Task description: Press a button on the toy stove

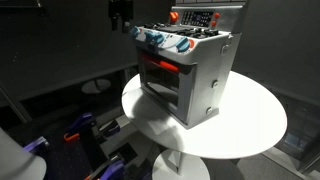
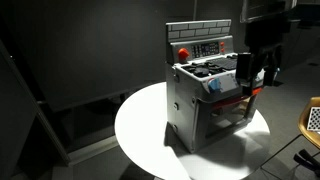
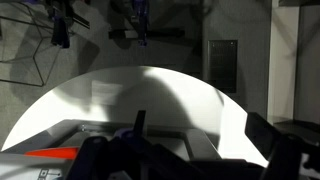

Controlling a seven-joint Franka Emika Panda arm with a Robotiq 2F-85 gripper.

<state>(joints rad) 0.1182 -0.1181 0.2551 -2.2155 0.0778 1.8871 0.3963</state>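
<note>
The toy stove (image 1: 190,75) is a boxy silver-grey oven with a dark front window with a red handle, blue and red knobs and a raised back panel. It stands on a round white table (image 1: 255,125), and shows in both exterior views (image 2: 200,100). My gripper (image 1: 120,16) hangs in the air in front of the stove's knob side, a little above knob height, apart from the stove. In an exterior view my gripper (image 2: 252,68) overlaps the stove's front edge. In the wrist view my two fingers (image 3: 200,130) stand wide apart with nothing between them, with the stove's grey edge and the white table in view.
The table edge (image 2: 130,135) drops to a dark floor. Blue and black clutter (image 1: 80,130) lies on the floor beside the table. A pale woven object (image 2: 312,120) is at the frame's edge. Dark walls surround the scene.
</note>
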